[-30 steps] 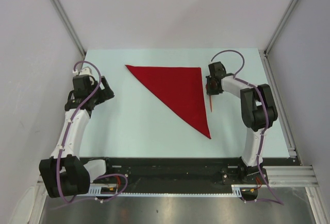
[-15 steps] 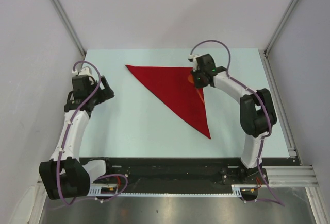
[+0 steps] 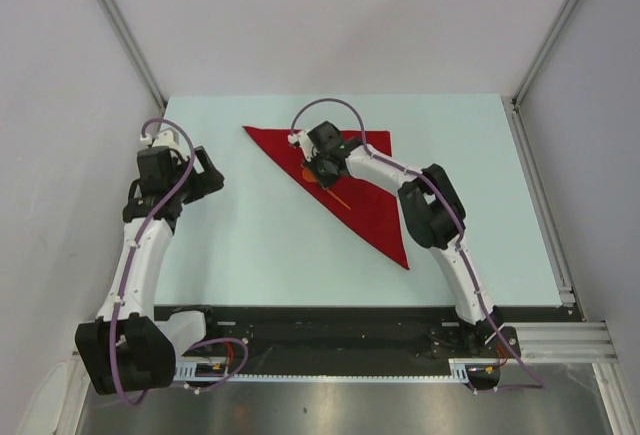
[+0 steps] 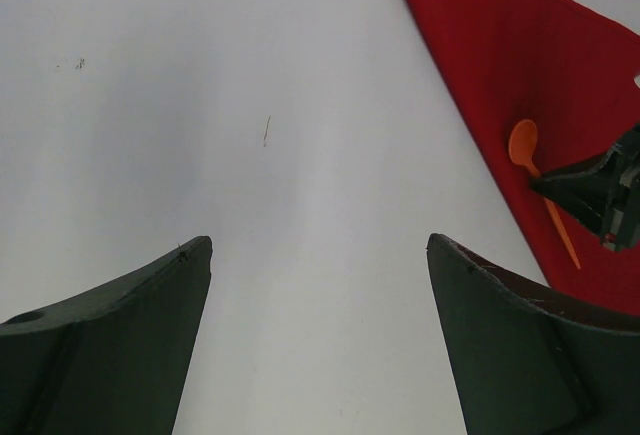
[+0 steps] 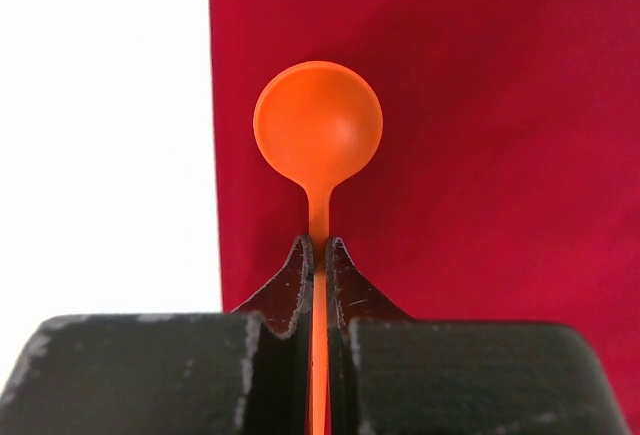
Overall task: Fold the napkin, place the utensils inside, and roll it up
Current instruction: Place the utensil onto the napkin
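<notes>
The napkin point(image 3: 365, 190) lies folded into a red triangle on the far middle of the pale worktop point(image 3: 250, 245), its long edge slanting from far left to near right. Above its left part, just inside that edge, the orange spoon point(image 5: 318, 123) is pinched by its thin handle in the clenched right tool point(image 5: 318, 247), bowl out in front. Whether the spoon touches the cloth cannot be told. The right arm point(image 3: 430, 205) stretches across the napkin, hiding part of it. The left tool point(image 4: 320, 255) hangs released, jaws wide, over bare worktop, well to the napkin's left.
</notes>
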Available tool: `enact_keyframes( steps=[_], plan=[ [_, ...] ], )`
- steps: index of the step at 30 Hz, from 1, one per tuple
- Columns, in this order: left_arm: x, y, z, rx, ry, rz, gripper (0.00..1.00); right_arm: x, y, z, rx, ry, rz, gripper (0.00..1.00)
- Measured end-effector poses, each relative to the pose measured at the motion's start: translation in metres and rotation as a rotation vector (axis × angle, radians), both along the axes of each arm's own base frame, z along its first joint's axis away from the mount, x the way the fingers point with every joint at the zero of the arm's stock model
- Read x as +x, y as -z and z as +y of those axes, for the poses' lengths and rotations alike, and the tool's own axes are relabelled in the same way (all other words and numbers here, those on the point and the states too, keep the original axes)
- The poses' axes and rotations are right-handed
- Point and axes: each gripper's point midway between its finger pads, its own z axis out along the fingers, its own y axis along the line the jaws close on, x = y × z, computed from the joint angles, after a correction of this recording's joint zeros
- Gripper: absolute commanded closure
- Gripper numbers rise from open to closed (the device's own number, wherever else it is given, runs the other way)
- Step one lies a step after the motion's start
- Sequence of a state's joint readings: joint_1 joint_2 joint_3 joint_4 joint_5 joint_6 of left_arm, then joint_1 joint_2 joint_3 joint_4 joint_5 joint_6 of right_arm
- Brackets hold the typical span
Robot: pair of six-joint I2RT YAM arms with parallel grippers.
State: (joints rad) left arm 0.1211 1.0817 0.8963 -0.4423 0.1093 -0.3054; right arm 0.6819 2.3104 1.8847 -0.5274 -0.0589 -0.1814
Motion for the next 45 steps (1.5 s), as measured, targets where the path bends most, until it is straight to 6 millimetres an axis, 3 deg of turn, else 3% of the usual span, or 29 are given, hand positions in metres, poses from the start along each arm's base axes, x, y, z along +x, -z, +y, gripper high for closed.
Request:
enact_keyframes(
  steps=[12,29,42,44,45],
  plan=[
    [0.000,-0.004,-0.002,-0.004,0.009,-0.017,0.07,0.027,-0.003,0.012,-0.017,-0.016,-0.038,1.00],
    [0.000,-0.005,-0.005,-0.014,0.022,-0.019,0.07,0.016,0.006,0.008,-0.050,0.016,0.022,1.00],
    [0.000,-0.005,-0.005,-0.015,0.024,-0.019,0.07,0.028,0.005,0.010,-0.041,0.050,0.009,1.00],
    [0.000,-0.005,-0.005,-0.015,0.024,-0.019,0.07,0.029,0.006,0.009,-0.041,0.051,0.009,0.89],
    [0.000,-0.005,-0.005,-0.015,0.024,-0.019,0.07,0.030,0.006,0.009,-0.040,0.052,0.008,0.73]
  ],
)
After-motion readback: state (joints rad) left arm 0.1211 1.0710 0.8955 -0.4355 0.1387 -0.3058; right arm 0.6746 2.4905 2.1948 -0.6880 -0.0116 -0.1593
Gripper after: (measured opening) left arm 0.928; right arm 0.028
